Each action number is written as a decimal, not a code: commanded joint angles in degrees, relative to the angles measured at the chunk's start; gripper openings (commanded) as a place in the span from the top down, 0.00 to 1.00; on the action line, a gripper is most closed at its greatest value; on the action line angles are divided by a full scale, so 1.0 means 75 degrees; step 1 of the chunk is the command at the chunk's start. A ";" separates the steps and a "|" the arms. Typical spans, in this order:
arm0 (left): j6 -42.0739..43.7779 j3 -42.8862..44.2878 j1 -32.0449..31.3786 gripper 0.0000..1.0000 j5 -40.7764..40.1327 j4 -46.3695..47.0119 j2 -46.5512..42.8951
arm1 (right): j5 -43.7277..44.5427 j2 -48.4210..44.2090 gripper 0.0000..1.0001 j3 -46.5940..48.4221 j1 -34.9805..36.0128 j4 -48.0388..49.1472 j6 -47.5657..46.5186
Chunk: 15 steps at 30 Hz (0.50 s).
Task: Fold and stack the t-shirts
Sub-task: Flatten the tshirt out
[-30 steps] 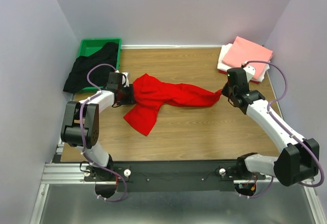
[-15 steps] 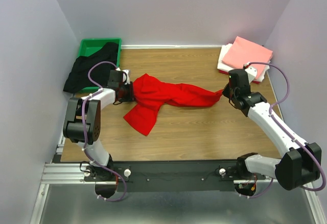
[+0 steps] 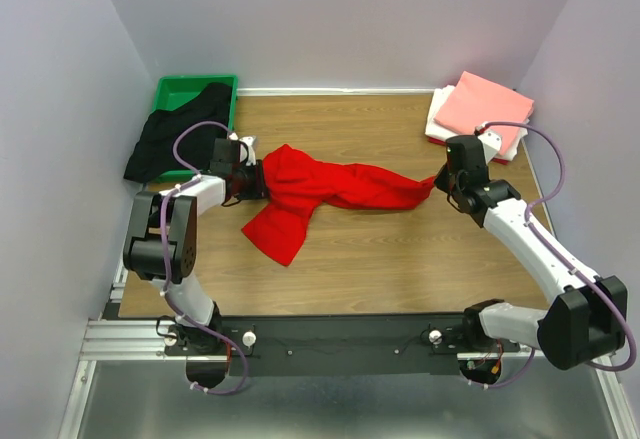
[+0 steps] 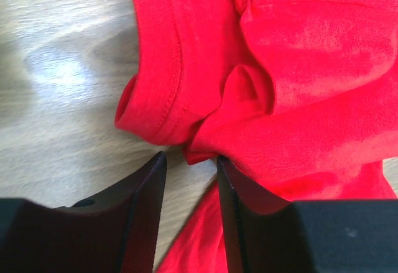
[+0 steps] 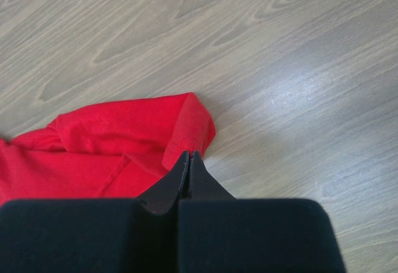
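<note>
left pincer [image 4: 191,156] stands open at a fold of the red shirt [image 3: 320,187], ready to bite; right pincer [image 5: 188,153] is shut on its other end, to pull it flat, i think. far back, black shirt [image 3: 170,137] spills from green tray [image 3: 190,86]; pink shirt [image 3: 487,102] lies folded on white shirt [image 3: 441,119]

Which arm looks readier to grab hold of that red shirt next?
Probably the left. The left fingers stand apart with a fold of the red t-shirt between their tips, ready to close. The right fingers are shut at its other end and would need to open first.
</note>
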 commanded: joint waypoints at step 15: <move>-0.0122 0.0346 0.0026 1.00 0.0227 0.0206 0.0431 | -0.0029 0.0218 1.00 0.0086 -0.0057 -0.0091 0.0051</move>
